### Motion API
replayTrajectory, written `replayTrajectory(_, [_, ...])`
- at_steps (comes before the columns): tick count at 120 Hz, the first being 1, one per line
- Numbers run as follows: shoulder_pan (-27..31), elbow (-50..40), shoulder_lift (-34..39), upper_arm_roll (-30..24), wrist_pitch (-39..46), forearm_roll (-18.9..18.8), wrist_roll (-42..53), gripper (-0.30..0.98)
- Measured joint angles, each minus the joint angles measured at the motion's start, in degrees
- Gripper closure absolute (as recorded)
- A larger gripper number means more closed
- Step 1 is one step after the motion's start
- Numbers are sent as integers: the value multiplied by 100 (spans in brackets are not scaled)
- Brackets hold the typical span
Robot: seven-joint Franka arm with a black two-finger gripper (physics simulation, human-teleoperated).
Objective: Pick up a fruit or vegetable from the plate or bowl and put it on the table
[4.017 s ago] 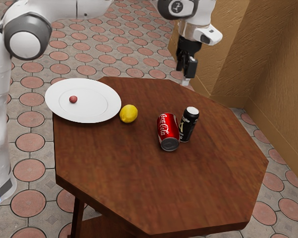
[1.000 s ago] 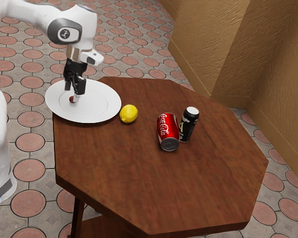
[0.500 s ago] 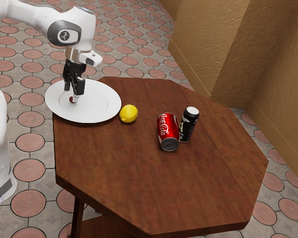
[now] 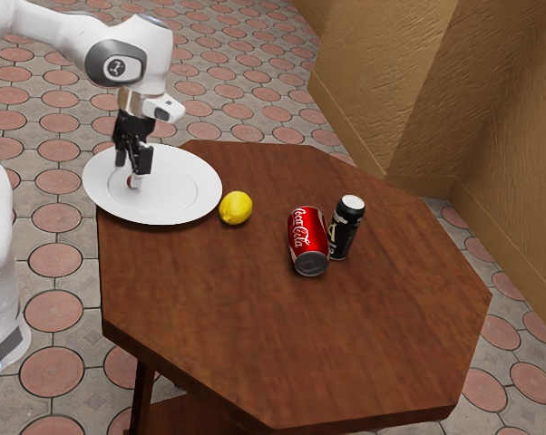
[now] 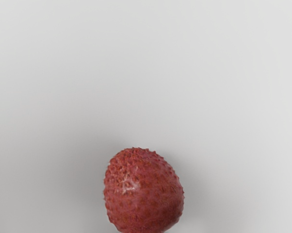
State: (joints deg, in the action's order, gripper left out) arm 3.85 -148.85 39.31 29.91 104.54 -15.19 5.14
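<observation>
Lychee (image 5: pixel 143 191) sits on the plate (image 4: pixel 184 201), and the gripper (image 4: pixel 130 175) is right down at it, fingers parted! It wants even centring, a soft squeeze, a straight lift, then passage over the lemon (image 4: pixel 236 207) to bare tabletop (image 4: pixel 282 335) beyond.

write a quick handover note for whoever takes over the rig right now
Hand: low over the plate, right at the small red fruit; I can't tell whether it has a grip.
Fruit: on the plate.
Around: lemon, red can and black can on the table.
Done: hand brought to the fruit.
Left: confirm the grip, lift, set the fruit on the table, let go.
</observation>
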Motion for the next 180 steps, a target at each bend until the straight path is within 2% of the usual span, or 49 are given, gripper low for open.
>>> replayTrajectory(60, [-6,3,-142,108,12,-178,2,0])
replayTrajectory(116, [176,50,-135,108,6,-194,25,0])
replayTrajectory(155, [144,191,-406,121,95,-170,26,0])
replayTrajectory(180, [112,196,-433,66,135,-141,22,6])
